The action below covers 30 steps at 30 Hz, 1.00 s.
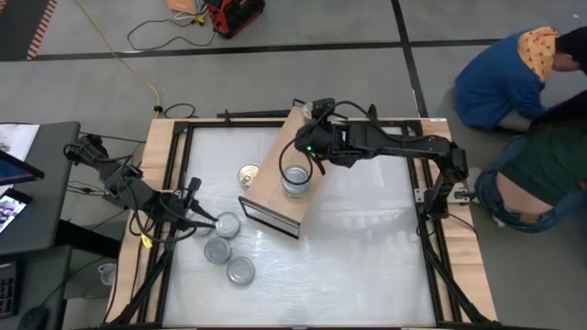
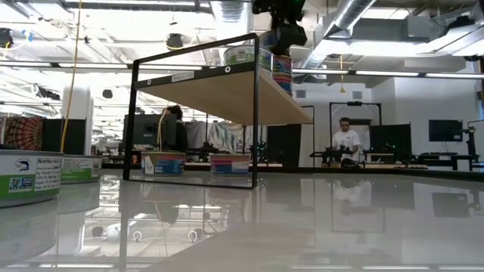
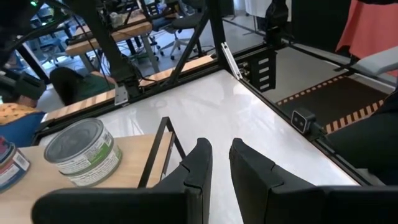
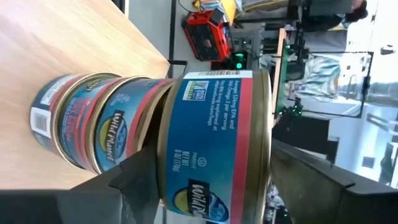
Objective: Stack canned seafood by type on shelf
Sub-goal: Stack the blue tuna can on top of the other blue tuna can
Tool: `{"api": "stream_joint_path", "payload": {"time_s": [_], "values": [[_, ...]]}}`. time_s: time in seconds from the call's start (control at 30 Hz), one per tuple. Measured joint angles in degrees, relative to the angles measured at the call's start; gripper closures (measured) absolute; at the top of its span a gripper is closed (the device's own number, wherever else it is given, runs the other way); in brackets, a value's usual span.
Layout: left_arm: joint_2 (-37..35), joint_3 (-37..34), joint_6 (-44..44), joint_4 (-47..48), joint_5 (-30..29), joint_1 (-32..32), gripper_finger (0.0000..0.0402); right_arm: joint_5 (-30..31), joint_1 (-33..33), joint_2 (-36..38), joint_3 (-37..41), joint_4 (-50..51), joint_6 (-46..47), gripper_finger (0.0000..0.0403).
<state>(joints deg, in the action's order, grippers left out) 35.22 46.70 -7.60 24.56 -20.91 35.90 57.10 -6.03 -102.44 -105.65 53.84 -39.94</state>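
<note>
Your right gripper (image 4: pixel 211 180) sits over the shelf (image 1: pixel 275 179), jaws spread around a blue tin (image 4: pixel 214 146), grip unclear; your left gripper (image 3: pixel 217 165) looks nearly closed, empty.

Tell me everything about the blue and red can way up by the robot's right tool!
The blue and red can is a flat round tin with gold metal rims and a paper label reading "Wild Planet" beside small print. The right tool is around it. It sits at the top of three matching tins stacked on the tan wooden shelf, shifted a little off their line.
</note>
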Motion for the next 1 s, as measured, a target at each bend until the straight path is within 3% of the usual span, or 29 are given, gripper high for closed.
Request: {"api": "stream_joint_path", "payload": {"time_s": [0.37,1.0], "values": [[0.0,0.0,2.6,0.5,1.2,0.0,0.0352,1.3,1.6,0.0,-0.6,0.5,-2.1,0.0092],[0.0,0.0,2.9,0.5,1.2,0.0,0.0352,-1.4,1.0,0.5,-0.7,7.2,4.2,0.0103]]}}
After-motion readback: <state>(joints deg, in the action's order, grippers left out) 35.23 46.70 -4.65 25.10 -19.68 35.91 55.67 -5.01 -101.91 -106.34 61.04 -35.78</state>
